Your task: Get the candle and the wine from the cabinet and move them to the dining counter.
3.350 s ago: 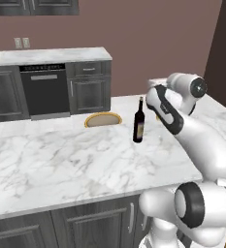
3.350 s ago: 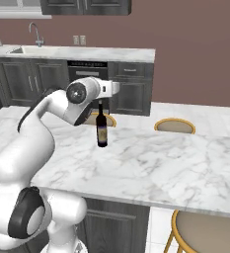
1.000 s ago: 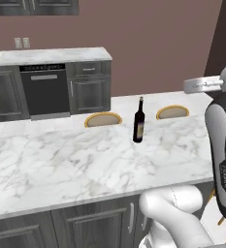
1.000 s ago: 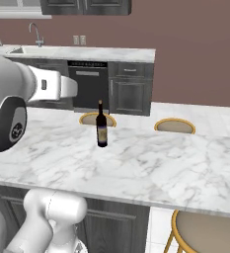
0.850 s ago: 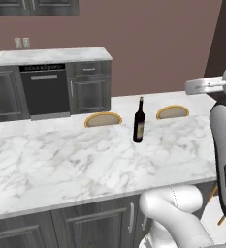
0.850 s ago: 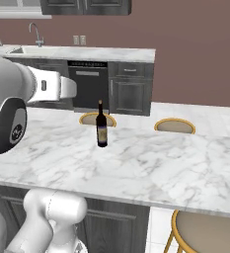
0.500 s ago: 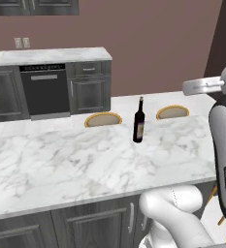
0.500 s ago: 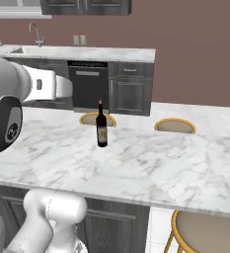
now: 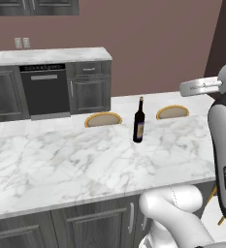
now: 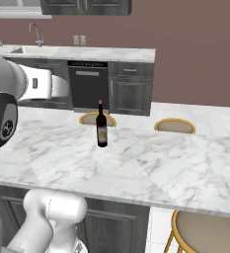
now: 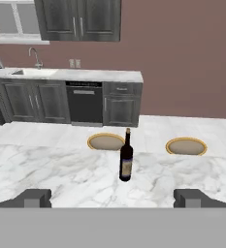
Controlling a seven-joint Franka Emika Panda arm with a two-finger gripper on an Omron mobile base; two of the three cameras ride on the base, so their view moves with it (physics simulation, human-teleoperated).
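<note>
claw (image 11: 112, 197): tips low in hand view, far apart, nothing btwn them, raised above tabletop
tabletop (image 9: 61, 164): white marble, fills lower half of frame
wine (image 9: 139, 120): upright on tabletop, ctr frame, well clear of claw
stools (image 9: 103, 119): 2 round wooden seats just behind tabletop's far edge
dishwasher (image 10: 88, 88): upper left, back wall w/ sink (image 10: 30, 49)

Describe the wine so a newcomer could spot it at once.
Find the dining counter, the wide white marble slab. The wine stands upright toward its far edge, between two round wooden stools beyond it. It is the one tall dark bottle, with a pale label.
</note>
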